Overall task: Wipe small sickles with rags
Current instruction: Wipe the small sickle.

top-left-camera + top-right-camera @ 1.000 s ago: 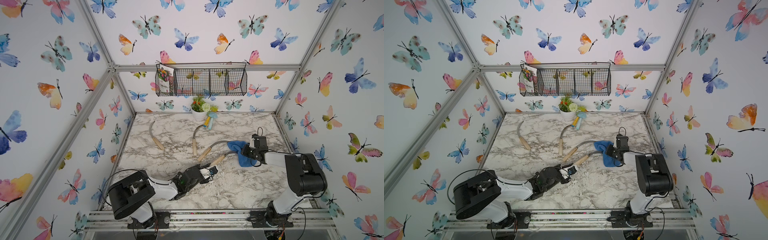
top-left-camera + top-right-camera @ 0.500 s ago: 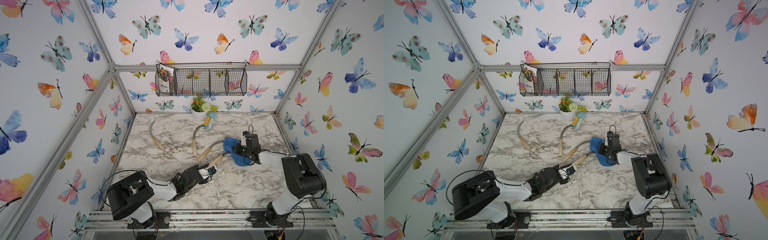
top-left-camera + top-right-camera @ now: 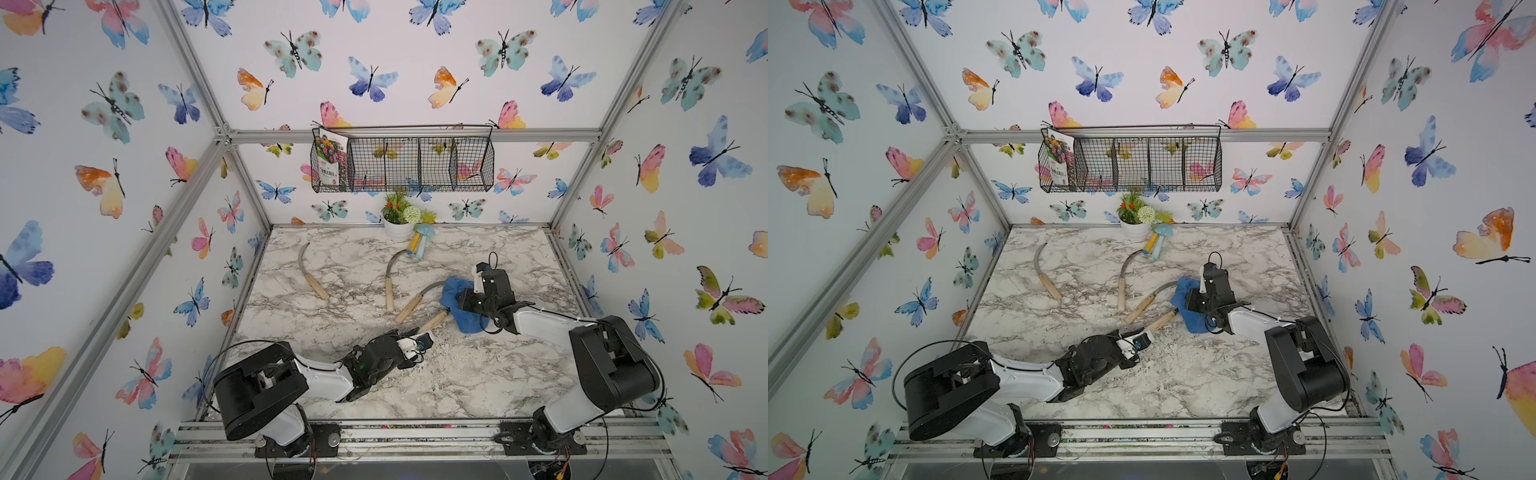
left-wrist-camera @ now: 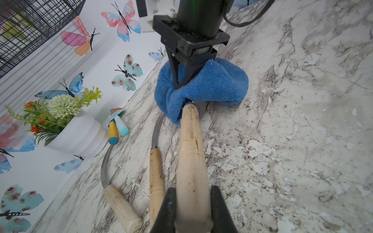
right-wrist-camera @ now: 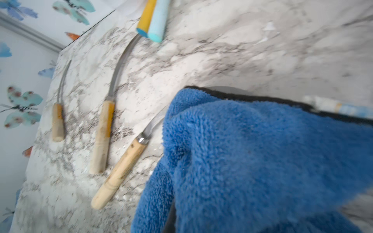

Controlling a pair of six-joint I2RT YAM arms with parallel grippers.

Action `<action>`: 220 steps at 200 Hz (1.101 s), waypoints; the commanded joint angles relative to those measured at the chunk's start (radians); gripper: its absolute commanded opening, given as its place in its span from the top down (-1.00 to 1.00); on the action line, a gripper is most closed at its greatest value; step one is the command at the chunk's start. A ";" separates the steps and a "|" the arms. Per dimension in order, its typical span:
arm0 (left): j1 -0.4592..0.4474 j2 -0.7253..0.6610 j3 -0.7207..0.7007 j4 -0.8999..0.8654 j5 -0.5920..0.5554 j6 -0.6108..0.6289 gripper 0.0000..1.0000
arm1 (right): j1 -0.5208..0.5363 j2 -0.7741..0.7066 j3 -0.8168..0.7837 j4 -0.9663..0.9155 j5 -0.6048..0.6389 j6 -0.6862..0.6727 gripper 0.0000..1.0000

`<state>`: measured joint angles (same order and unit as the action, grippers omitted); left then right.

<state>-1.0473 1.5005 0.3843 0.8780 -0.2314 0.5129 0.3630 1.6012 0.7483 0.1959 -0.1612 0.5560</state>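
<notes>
Blue terry rag (image 4: 218,84) bunched over the blade of a small sickle (image 4: 190,153) at the marble tabletop (image 4: 302,141); right gripper (image 4: 180,83) above it, jaws clenched on the cloth; left gripper (image 4: 192,203) jaws clamped on the end of the pale wooden handle. Likely risks: the rag snagging on the curved edge and twisting the handle loose; the cloth dragging the neighbouring sickle (image 4: 156,181), whose blade runs right up to it.

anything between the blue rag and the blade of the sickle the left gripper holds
Nothing visible does: the right gripper holds the thick blue terry cloth bunched over the grey blade of the pale-wooden-handled sickle that the left gripper clamps.
</notes>
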 commanded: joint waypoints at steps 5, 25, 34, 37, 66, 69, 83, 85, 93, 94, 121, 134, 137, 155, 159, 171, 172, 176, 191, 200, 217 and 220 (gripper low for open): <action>-0.003 -0.024 0.004 0.046 0.015 0.004 1.00 | -0.105 0.050 -0.043 -0.029 0.016 -0.019 0.96; -0.002 -0.026 0.004 0.046 0.018 0.003 1.00 | -0.139 0.072 -0.046 -0.026 0.011 -0.025 0.96; -0.003 -0.026 0.004 0.046 0.017 0.003 1.00 | -0.139 0.076 -0.039 -0.035 0.003 -0.026 0.96; -0.003 -0.025 0.005 0.046 0.017 0.005 1.00 | -0.139 0.078 -0.036 -0.034 -0.005 -0.026 0.96; -0.003 -0.020 0.010 0.045 0.015 0.006 1.00 | -0.082 0.072 -0.016 -0.028 -0.022 -0.016 0.96; -0.003 -0.019 0.009 0.044 0.015 0.005 1.00 | -0.069 0.070 -0.013 -0.032 -0.017 -0.014 0.96; -0.003 -0.020 0.008 0.044 0.016 0.006 1.00 | -0.011 0.048 -0.008 -0.031 -0.010 -0.001 0.96; -0.003 -0.020 0.008 0.045 0.015 0.007 1.00 | -0.001 0.044 -0.009 -0.030 -0.008 0.001 0.96; -0.003 -0.019 0.009 0.044 0.015 0.006 1.00 | 0.038 0.025 -0.006 -0.032 0.008 0.008 0.96; -0.003 -0.019 0.009 0.045 0.016 0.006 1.00 | 0.047 0.020 -0.005 -0.033 0.012 0.010 0.96; -0.003 -0.023 0.006 0.045 0.016 0.006 1.00 | 0.134 -0.043 -0.010 -0.043 0.048 0.022 0.96; -0.003 -0.024 0.006 0.044 0.016 0.005 1.00 | 0.136 -0.061 -0.026 -0.036 0.050 0.025 0.96; -0.002 -0.024 0.005 0.045 0.018 0.006 1.00 | 0.136 -0.064 -0.030 -0.035 0.057 0.025 0.96; -0.003 -0.026 0.005 0.044 0.015 0.003 1.00 | 0.135 -0.059 -0.046 -0.040 0.119 0.025 0.96; -0.003 -0.026 0.005 0.045 0.016 0.004 1.00 | 0.133 -0.053 -0.049 -0.038 0.129 0.025 0.96; -0.002 -0.026 0.005 0.044 0.016 0.004 1.00 | 0.117 -0.029 -0.060 -0.022 0.127 0.018 0.96; -0.003 -0.025 0.004 0.044 0.016 0.004 1.00 | 0.115 -0.027 -0.061 -0.020 0.125 0.017 0.96; -0.003 -0.026 0.005 0.045 0.016 0.004 1.00 | 0.107 -0.018 -0.063 -0.016 0.120 0.016 0.96; -0.003 -0.027 0.003 0.044 0.015 0.003 1.00 | 0.043 0.026 -0.073 -0.006 0.090 0.009 0.96; -0.003 -0.028 0.002 0.045 0.016 0.003 1.00 | -0.003 0.045 -0.091 0.016 0.069 0.005 0.96; -0.003 -0.029 0.002 0.046 0.014 0.004 1.00 | -0.082 0.074 -0.112 0.043 0.043 -0.004 0.96; -0.003 -0.029 0.002 0.047 0.014 0.004 1.00 | -0.098 0.081 -0.114 0.046 0.040 -0.007 0.96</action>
<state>-1.0473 1.5002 0.3813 0.8764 -0.2310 0.5091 0.3664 1.6173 0.6956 0.2939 -0.1112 0.5671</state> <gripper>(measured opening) 0.193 0.086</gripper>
